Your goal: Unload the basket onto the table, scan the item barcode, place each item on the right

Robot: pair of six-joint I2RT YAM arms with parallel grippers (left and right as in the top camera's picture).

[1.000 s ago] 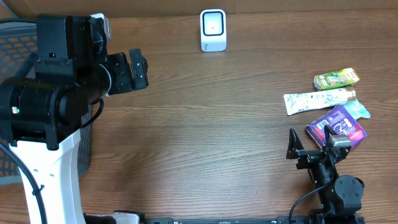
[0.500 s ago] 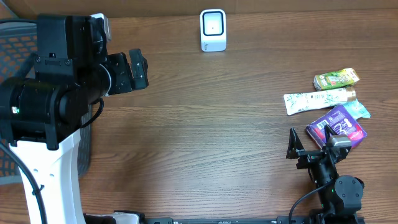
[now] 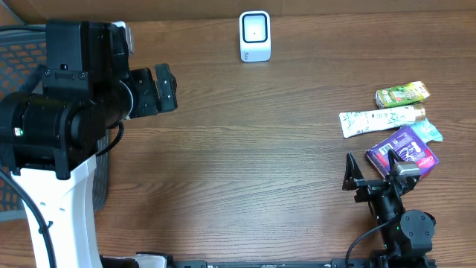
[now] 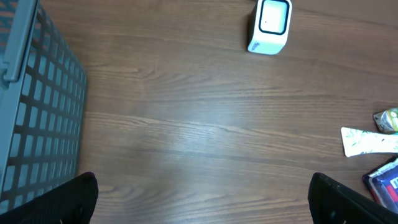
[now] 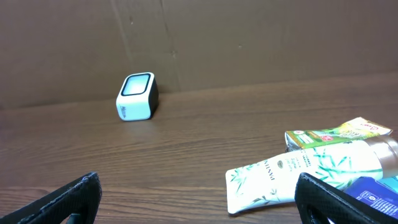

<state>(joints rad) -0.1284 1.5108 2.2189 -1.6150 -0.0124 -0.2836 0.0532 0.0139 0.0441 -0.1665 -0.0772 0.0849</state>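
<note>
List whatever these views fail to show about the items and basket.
- Barcodes: none readable on the green carton, white tube or purple pack; print too small overhead.
- Purple pack: cut by the frame edge in both wrist views.
- Inside the basket: hidden overhead by the left arm; left wrist shows only its wall.

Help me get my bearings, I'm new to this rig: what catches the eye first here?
The bulky black left arm fills the left of the overhead view, hiding most of a grey basket. A small white scanner stands alone at the far edge. On the right lies a cluster of items: a green carton, a white tube and a purple pack.
</note>
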